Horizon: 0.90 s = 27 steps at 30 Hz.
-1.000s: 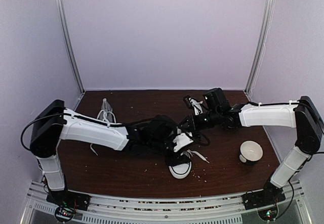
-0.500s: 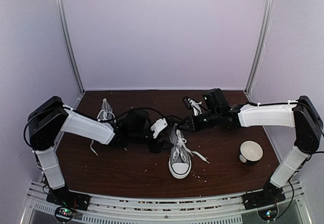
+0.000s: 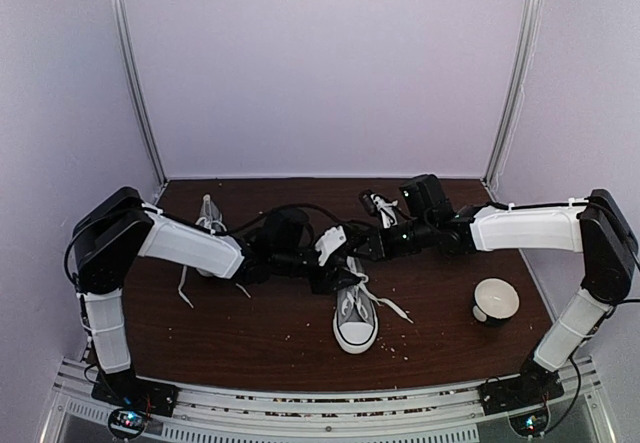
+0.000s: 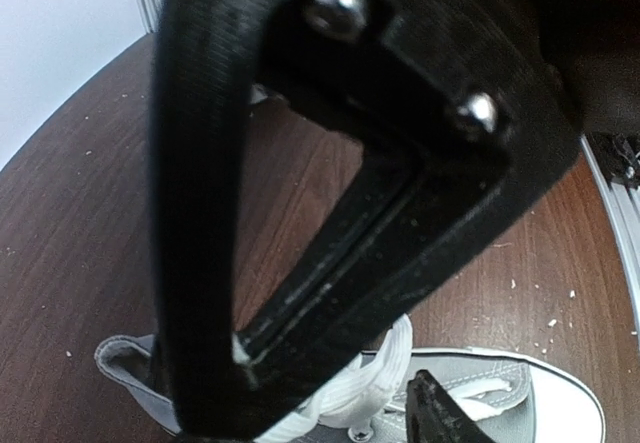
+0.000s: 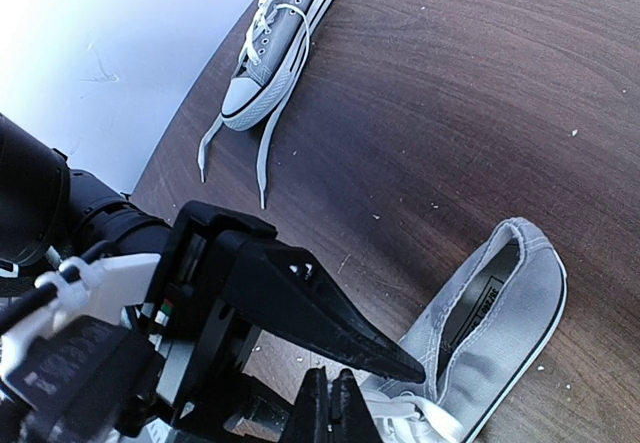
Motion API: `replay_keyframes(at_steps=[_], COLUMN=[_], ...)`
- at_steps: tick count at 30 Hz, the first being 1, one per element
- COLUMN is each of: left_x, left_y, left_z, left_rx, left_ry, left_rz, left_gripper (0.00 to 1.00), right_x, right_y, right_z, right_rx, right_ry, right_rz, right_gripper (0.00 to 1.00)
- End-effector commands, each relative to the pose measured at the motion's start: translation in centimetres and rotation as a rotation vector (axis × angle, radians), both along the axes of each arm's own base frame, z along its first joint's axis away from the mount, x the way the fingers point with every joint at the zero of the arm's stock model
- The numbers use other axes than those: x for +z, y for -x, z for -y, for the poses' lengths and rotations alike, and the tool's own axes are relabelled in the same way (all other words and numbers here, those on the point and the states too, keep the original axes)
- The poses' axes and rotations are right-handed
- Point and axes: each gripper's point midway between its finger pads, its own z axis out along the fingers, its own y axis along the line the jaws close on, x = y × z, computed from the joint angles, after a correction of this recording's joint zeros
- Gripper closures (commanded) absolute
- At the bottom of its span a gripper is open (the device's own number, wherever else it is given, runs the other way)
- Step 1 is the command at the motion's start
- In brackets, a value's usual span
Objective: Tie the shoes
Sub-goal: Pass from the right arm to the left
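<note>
From above, 1 grey shoe (image 3: 356, 315) sits mid-tabletop (image 3: 250, 338), its white toe toward the arm bases and its laces (image 3: 387, 308) sprawled loose to one side. The 2nd shoe (image 3: 208, 215) lies at the far left, partly behind the left arm, and a white cup (image 3: 495, 300) stands well apart on the right. The left gripper (image 3: 335, 263) and right gripper (image 3: 372, 245) meet over the middle shoe's heel end. The left wrist view shows that gripper's jaws partly apart above bunched lace, with nothing clearly pinched. In the right wrist view, the right gripper is clenched just over the same laces; I cannot tell whether a strand is caught. The far shoe's laces trail untied. Neither shoe shows a knot or bow, so both ties seem left to do.
</note>
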Motion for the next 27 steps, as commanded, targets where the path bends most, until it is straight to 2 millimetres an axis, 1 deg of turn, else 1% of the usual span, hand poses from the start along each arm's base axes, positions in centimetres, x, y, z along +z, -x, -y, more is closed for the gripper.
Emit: replay_keyframes(at_steps=[1, 3, 6, 8, 12, 16, 19, 27], left_x=[0.3, -0.5, -1.5, -1.8, -1.4, -0.8, -1.1, -0.3], left_y=[0.5, 0.6, -0.3, -0.9, -1.8, -1.3, -1.8, -1.6], left_z=[0.6, 0.0, -0.4, -0.3, 0.3, 1.0, 1.1, 1.7], left_rx=[-0.079, -0.099, -0.089, -0.077, -0.041, -0.073, -0.050, -0.059], left_ry=[-0.021, -0.068, -0.143, -0.172, -0.144, -0.100, -0.115, -0.079], left_rz=[0.049, 0.089, 0.151, 0.161, 0.164, 0.144, 0.135, 0.114], left_gripper=[0.45, 0.42, 0.42, 0.43, 0.53, 0.59, 0.67, 0.67], right_x=[1.5, 1.5, 1.3, 1.3, 1.5, 1.6, 1.8, 2.0], right_y=[-0.2, -0.1, -0.1, -0.1, -0.2, -0.2, -0.2, -0.3], right_z=[-1.1, -1.2, -1.3, -1.3, -1.3, -1.3, -1.3, -1.4], right_rx=[0.023, 0.027, 0.030, 0.031, 0.032, 0.031, 0.032, 0.031], right_ry=[-0.041, -0.045, -0.047, -0.047, -0.047, -0.046, -0.048, -0.051], right_rz=[0.024, 0.019, 0.012, 0.011, 0.014, 0.015, 0.017, 0.016], right_gripper=[1.00, 1.00, 1.00, 1.00, 1.00, 1.00, 1.00, 1.00])
